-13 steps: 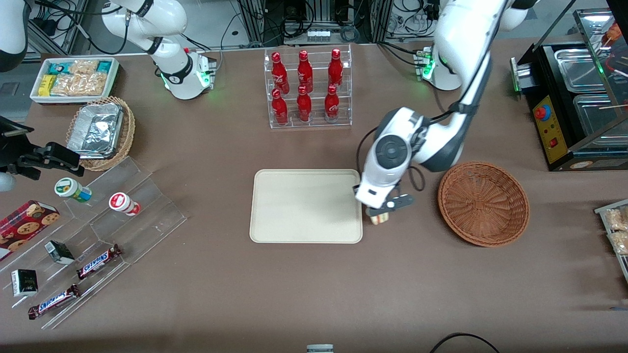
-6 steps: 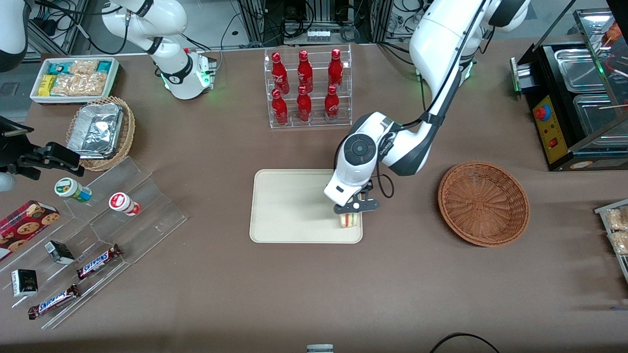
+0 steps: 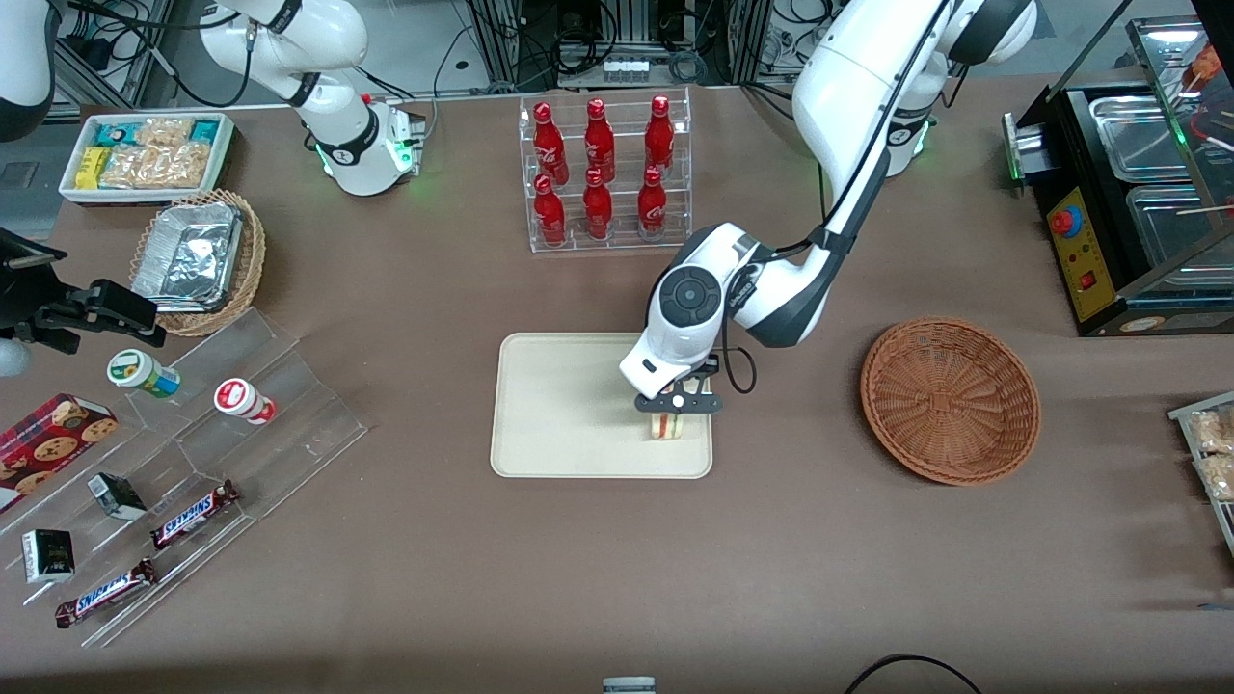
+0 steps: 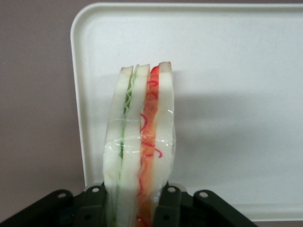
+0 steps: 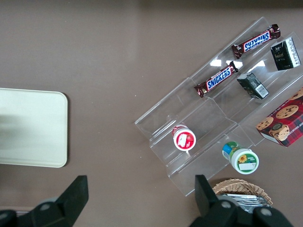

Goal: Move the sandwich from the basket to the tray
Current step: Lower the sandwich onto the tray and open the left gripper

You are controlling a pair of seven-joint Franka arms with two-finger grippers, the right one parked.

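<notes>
- The sandwich (image 3: 667, 425) is being pinched at its base between the fingers of the left arm's gripper (image 3: 675, 406), as the left wrist view shows, with the bread slices standing on edge.
- The sandwich (image 4: 140, 142) is being carried over the tray (image 3: 549, 405), near the tray's corner nearest the basket and the front camera; contact with the tray surface cannot be judged.
- The basket (image 3: 950, 400) is lying empty on the worktop, well apart from the tray, toward the working arm's end.
- The step in hand is judged to be the placing: transport is largely done.
- The next move is judged to call for lowering until the sandwich is resting on the tray, then spreading the fingers and lifting clear.
</notes>
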